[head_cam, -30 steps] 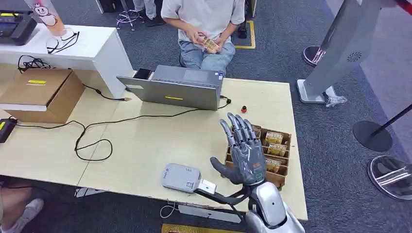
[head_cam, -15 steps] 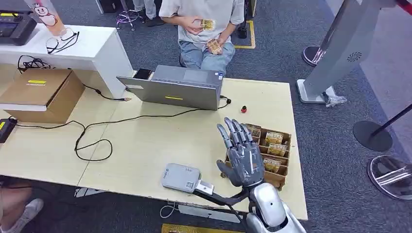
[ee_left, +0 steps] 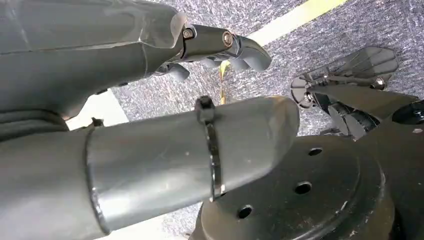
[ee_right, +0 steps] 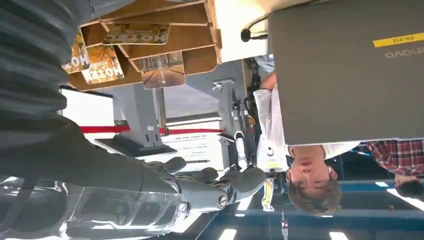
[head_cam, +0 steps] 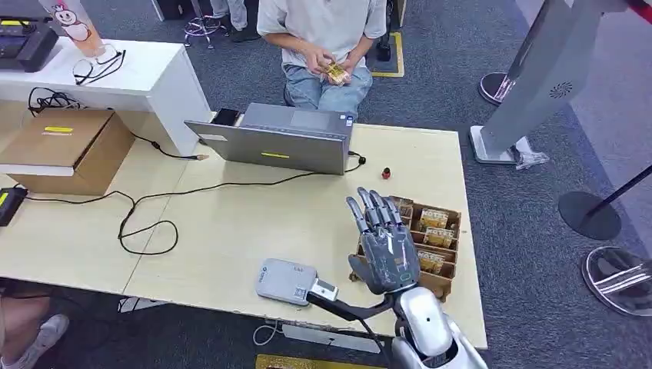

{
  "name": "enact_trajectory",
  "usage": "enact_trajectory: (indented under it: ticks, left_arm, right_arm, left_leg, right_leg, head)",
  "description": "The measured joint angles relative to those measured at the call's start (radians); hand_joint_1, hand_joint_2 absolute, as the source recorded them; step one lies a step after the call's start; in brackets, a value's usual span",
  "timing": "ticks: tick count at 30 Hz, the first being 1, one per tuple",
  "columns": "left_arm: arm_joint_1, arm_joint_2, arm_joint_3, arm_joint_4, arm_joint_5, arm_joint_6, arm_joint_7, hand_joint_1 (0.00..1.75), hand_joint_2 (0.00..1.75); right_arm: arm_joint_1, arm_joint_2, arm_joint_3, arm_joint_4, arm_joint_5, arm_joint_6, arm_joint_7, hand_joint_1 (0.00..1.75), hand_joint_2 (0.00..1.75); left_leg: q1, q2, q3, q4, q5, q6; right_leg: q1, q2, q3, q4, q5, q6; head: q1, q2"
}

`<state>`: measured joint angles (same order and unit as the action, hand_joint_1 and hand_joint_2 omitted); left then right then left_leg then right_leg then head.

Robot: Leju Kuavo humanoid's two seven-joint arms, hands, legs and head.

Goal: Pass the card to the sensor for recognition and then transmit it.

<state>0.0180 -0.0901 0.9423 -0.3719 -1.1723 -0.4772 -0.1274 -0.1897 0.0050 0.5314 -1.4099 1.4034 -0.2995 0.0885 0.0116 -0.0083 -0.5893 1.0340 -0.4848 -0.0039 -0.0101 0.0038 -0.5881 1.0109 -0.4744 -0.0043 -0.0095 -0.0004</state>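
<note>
Cards [head_cam: 433, 218] stand upright across the wooden rack [head_cam: 448, 284]; right robot hand [head_cam: 388, 250] hovers beside, fingers spread, empty.

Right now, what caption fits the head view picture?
Robot's open right hand hovers beside the brown card rack, near the grey card sensor.

A pale wooden worktop [head_cam: 231, 223] stands on blue-grey carpet [head_cam: 530, 231] crossed by a yellow floor marking [head_cam: 396, 54]. A white cabinet [head_cam: 146, 77] meets its far left corner, a brown cardboard box [head_cam: 69, 146] beside it. Past the right edge rises a slanted grey metal stand [head_cam: 538, 84]; round black post bases [head_cam: 588, 215] sit near it.
</note>
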Motion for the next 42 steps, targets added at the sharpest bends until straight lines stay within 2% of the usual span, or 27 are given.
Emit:
enact_trajectory:
  ticks: [15, 20, 30, 42]
  left_arm:
    - [0.020, -0.044, 0.061, -0.097, -0.029, -0.052, 0.008, 0.00, 0.00]
    - [0.023, -0.064, 0.093, -0.137, -0.070, -0.084, 0.011, 0.00, 0.00]
    - [0.026, -0.091, 0.147, -0.192, -0.118, -0.109, -0.001, 0.00, 0.00]
    - [0.028, -0.113, 0.196, -0.238, -0.159, -0.134, -0.013, 0.00, 0.00]
  right_arm:
    - [0.024, -0.012, -0.008, -0.060, 0.042, 0.095, 0.056, 0.00, 1.75]
    - [0.039, -0.022, -0.020, -0.087, 0.053, 0.133, 0.074, 0.00, 1.75]
    - [0.056, -0.034, -0.042, -0.108, 0.068, 0.179, 0.108, 0.00, 1.75]
    - [0.071, -0.041, -0.067, -0.125, 0.027, 0.245, 0.122, 0.00, 1.75]
  left_leg:
    - [0.000, 0.000, 0.000, 0.000, 0.000, 0.000]
    - [0.000, 0.000, 0.000, 0.000, -0.001, 0.001]
    - [0.000, 0.000, 0.000, 0.000, -0.001, 0.001]
    - [0.000, 0.000, 0.000, 0.000, -0.001, 0.001]
  right_leg:
    - [0.000, 0.000, 0.000, 0.000, 0.000, 0.000]
    - [0.000, 0.000, 0.000, 0.000, 0.000, 0.000]
    - [0.000, 0.000, 0.000, 0.000, 0.000, 0.000]
    - [-0.001, 0.000, 0.000, 0.000, 0.000, 0.001]
  head:
    - [0.000, 0.000]
    - [0.000, 0.000]
    - [0.000, 0.000]
    - [0.000, 0.000]
